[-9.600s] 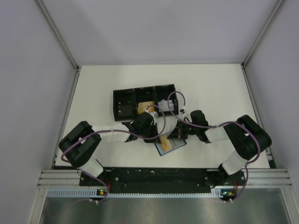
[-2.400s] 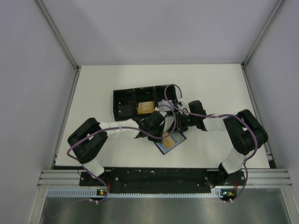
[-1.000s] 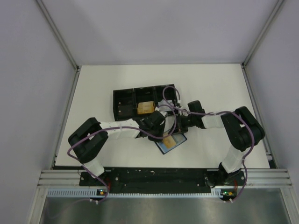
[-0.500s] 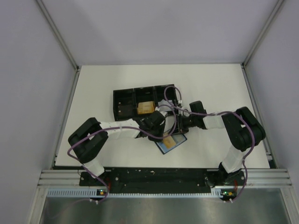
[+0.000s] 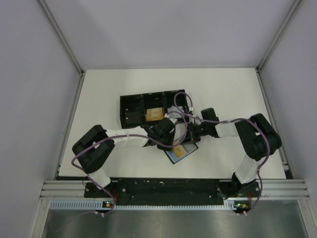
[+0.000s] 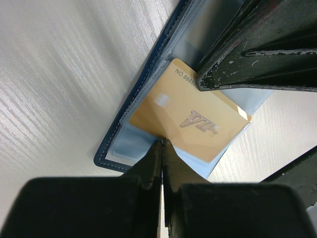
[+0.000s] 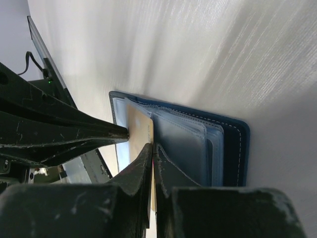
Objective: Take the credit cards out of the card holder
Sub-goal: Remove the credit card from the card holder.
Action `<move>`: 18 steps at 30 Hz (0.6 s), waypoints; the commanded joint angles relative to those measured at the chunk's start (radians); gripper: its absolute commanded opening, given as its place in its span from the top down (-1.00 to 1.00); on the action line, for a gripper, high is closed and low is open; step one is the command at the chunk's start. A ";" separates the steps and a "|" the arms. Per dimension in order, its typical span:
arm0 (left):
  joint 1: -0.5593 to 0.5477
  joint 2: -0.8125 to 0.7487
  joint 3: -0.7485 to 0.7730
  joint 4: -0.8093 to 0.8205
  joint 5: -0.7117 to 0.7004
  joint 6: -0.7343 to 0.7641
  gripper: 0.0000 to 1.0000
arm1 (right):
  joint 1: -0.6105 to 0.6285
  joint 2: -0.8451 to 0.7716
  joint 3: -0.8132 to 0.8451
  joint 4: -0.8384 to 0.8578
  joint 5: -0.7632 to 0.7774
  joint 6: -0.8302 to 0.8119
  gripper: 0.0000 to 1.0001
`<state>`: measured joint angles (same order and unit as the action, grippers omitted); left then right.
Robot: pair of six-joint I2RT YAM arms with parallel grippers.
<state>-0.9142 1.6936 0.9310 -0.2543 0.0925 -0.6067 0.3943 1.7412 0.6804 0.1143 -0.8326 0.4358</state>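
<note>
Top view: the open card holder (image 5: pixel 181 152) lies at frame centre on the table (image 5: pixel 233 94), just below the black tray (image 5: pixel 130 113). The left gripper (image 5: pixel 172 142) and right gripper (image 5: pixel 190 138) crowd over it.

Left wrist view: the left gripper's fingers are clenched, tips touching the orange credit card (image 6: pixel 190 119) at centre, in the holder's sleeve.

Right wrist view: the right gripper's fingers are clenched against that card's edge.

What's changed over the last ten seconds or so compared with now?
Both pincers have hardly moved: they were already closed over the card holder, and their tips are still at the orange credit card. The holder, the black tray and the second card inside it stayed put.
</note>
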 commanded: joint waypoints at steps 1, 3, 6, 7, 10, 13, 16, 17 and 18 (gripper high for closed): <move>-0.005 0.046 -0.043 -0.108 -0.022 0.025 1.00 | -0.018 -0.014 -0.001 -0.036 0.069 -0.057 1.00; -0.005 0.046 -0.046 -0.106 -0.022 0.025 1.00 | -0.032 -0.031 0.005 -0.050 0.085 -0.066 1.00; -0.005 0.038 -0.049 -0.105 -0.023 0.022 1.00 | -0.051 -0.052 0.013 -0.059 0.105 -0.071 1.00; -0.005 0.038 -0.049 -0.105 -0.023 0.024 1.00 | -0.051 -0.057 0.016 -0.064 0.108 -0.075 1.00; -0.005 0.040 -0.049 -0.105 -0.023 0.027 1.00 | -0.052 -0.068 0.027 -0.079 0.128 -0.088 1.00; -0.005 0.038 -0.050 -0.105 -0.022 0.024 1.00 | -0.054 -0.065 0.036 -0.088 0.110 -0.094 1.00; -0.006 0.035 -0.052 -0.103 -0.023 0.022 1.00 | -0.052 -0.063 0.027 -0.079 0.076 -0.086 0.94; -0.005 0.035 -0.052 -0.103 -0.022 0.024 1.00 | -0.051 -0.063 0.022 -0.076 0.070 -0.083 0.89; -0.005 0.037 -0.051 -0.103 -0.023 0.025 1.00 | -0.049 -0.060 0.021 -0.071 0.058 -0.080 0.79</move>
<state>-0.9142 1.6936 0.9287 -0.2508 0.0929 -0.6067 0.3569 1.6962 0.6907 0.0433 -0.7837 0.3878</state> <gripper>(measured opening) 0.009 0.044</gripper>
